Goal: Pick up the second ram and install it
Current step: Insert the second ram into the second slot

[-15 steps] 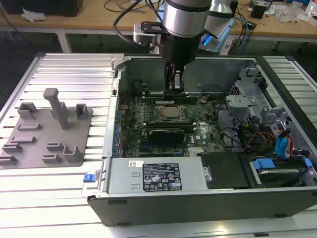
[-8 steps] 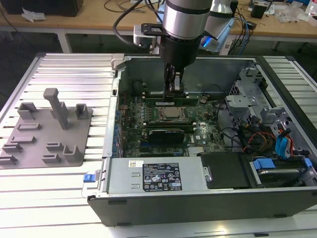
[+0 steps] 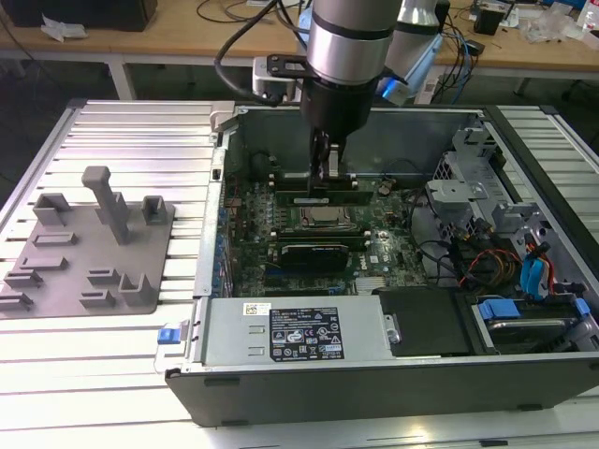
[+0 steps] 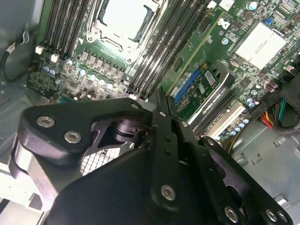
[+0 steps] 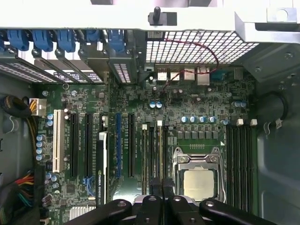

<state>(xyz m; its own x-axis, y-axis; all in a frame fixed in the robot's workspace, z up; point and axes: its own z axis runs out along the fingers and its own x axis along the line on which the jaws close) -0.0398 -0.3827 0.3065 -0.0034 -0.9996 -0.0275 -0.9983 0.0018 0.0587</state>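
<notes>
Jaws drawn together over memory slots [image 5: 152, 154], anything between them unclear, CPU [image 5: 198, 183] just beside.

In the exterior view the gripper [image 3: 322, 185] stands among the memory slots [image 3: 290, 198] — whether it holds anything there is too small to tell. In both wrist views its black body hides part of the motherboard [image 5: 197, 101].

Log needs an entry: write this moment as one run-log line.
gripper: down inside computer case | nearest: memory slots beside CPU | contact: cannot tell
</notes>
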